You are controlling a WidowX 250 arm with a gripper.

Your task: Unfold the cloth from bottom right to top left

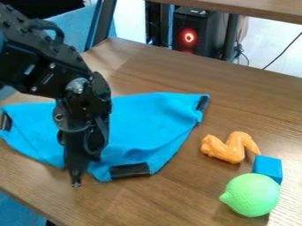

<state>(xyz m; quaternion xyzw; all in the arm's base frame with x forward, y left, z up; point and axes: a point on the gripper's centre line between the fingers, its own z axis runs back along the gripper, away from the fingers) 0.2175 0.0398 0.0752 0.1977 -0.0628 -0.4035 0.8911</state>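
The gripper (77, 180) points down at the near edge of the blue cloth (147, 128), left of the cloth's lower black patch; whether it touches the cloth I cannot tell. The cloth lies on the wooden table with black patches at its left corner, upper right corner and lower edge. Its near edge slants from the left corner to the bottom, and its right edge runs up to the upper right corner. The arm hides a strip of the cloth's left middle part.
On the table (159, 201), right of the cloth, lie an orange wing-shaped toy (230, 148), a blue block (268, 167) and a green lemon-shaped toy (252, 195). The table's front edge runs along the lower left.
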